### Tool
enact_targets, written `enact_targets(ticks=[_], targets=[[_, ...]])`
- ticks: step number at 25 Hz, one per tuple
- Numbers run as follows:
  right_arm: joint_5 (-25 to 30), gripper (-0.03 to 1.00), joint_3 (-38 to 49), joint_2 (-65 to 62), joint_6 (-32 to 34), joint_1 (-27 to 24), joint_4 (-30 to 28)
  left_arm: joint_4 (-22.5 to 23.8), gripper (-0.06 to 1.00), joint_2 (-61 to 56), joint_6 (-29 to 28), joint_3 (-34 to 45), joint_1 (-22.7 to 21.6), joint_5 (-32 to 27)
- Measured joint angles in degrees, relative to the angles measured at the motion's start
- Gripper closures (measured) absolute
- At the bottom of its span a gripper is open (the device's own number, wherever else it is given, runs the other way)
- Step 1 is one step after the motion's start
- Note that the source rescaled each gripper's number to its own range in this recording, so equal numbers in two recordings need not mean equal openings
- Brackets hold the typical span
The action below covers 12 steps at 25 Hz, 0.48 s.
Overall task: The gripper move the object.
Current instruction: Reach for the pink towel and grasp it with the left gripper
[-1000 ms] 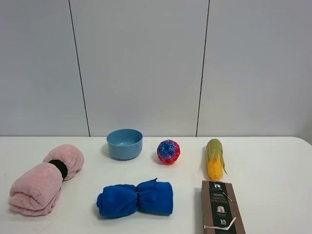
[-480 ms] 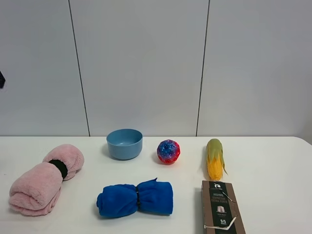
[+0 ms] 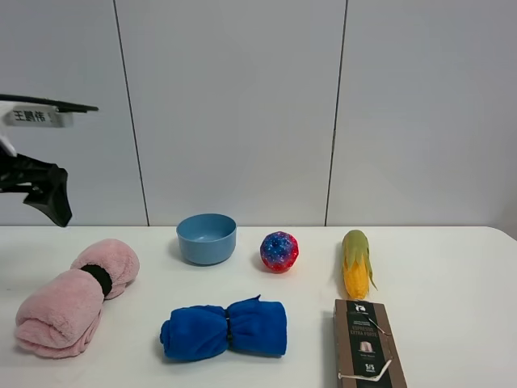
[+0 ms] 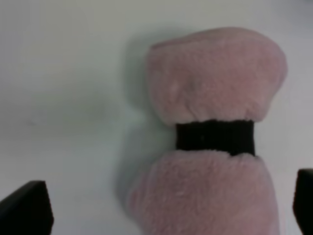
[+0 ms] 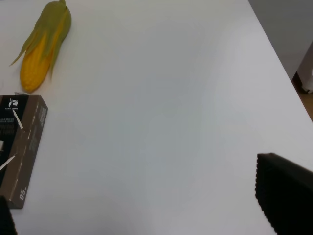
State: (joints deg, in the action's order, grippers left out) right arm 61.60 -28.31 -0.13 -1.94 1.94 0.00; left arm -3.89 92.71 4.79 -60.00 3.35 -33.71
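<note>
The pale-pink rolled towel with a black band round its middle lies at the left of the white table. My left gripper hangs in the air above the towel's far end, at the left edge of the exterior view. In the left wrist view the towel lies right of centre. The left gripper is open, with its black fingertips wide apart, one on each side of the towel and well above it. My right gripper is open over bare table and does not show in the exterior view.
A blue rolled towel lies at front centre. A blue bowl, a red-blue ball and a corn cob stand in a row behind it. A dark box lies at front right, also in the right wrist view.
My left arm has come into the exterior view from the left edge and now hangs above the pink towel. Nothing on the table has moved.
</note>
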Motion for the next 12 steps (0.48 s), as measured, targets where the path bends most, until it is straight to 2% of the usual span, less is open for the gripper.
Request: enact_targets(ticks=[7, 12], targets=[[0.00, -0.03, 0.00, 0.00, 0.00, 0.00, 0.00, -4.05, -0.06, 7.50, 1.46, -0.05, 5.26, 5.28], [0.00, -0.03, 0.00, 0.00, 0.00, 0.00, 0.00, -5.20, -0.06, 10.64, 1.64, -0.05, 5.80, 6.69]])
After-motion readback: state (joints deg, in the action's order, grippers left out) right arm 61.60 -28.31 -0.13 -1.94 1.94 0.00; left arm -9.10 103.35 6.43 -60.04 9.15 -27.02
